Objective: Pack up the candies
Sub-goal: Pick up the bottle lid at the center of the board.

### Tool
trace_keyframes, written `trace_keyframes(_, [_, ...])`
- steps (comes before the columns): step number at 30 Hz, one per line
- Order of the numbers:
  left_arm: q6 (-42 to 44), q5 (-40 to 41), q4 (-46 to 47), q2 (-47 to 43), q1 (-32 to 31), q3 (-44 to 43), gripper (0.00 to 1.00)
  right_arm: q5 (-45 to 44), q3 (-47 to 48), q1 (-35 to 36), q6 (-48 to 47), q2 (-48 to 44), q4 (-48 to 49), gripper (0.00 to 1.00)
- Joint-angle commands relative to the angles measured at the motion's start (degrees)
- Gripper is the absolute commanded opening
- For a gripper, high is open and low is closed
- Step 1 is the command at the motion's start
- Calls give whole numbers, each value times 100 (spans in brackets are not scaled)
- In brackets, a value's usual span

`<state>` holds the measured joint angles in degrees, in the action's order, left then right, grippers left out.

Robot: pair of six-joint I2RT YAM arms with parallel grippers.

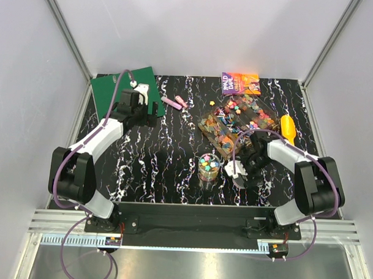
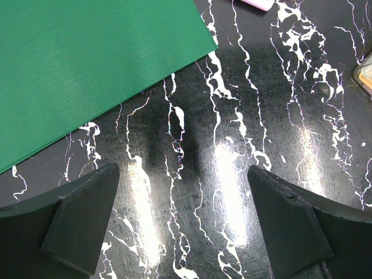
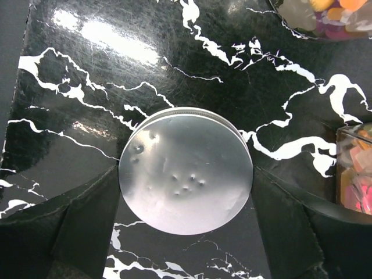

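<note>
Silver lid (image 3: 186, 168) is where you're at right now. It lies flat on the table with your right gripper (image 3: 186, 195) straddling it, one finger at each side of the rim. Honestly can't tell whether it's actually clamped or just bracketing the lid.

Progress looks decent to me. The jar (image 1: 209, 168) stands just left of that gripper, uncapped, with candies (image 1: 209, 162) piled up near its mouth, so I'd call the filling basically done. The tray (image 1: 203, 127) behind it holds plenty more, though, and one yellow candy sits loose on the table beyond it. Whether those need packing too, you'd know better than me. The scoop (image 1: 287, 127) lies off to the right, untouched.

What's left, as I read it: pick up the lid, carry it over the jar and close it.

Your left gripper (image 2: 183, 192) is wide open and empty, hanging over bare table beside the green sheet (image 2: 87, 64), well away from everything.
</note>
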<state>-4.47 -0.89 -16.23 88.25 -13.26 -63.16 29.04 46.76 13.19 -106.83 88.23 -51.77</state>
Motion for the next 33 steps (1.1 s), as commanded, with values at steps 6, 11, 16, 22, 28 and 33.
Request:
trace_keyframes(6, [7,-157,226,-27,-2,-74,99,-126,165,70,626,-876,-60,89])
trace_keyframes(11, [-1,-167,50,175,-2,-355,99,22,1658,70,786,-755,-1202,90])
trace_keyframes(16, [-168,-61,111,184,69,-417,99,357,2951,166,602,-421,-2126,92])
trace_keyframes(22, [-151,-61,120,-53,122,-268,99,418,3550,640,794,-34,-2250,93])
trace_keyframes(28, [-107,44,146,-457,157,75,99,533,3753,1387,1129,370,-2048,93])
trace_keyframes(33, [-81,80,155,-800,201,391,99,542,3586,1915,1322,546,-1688,93])
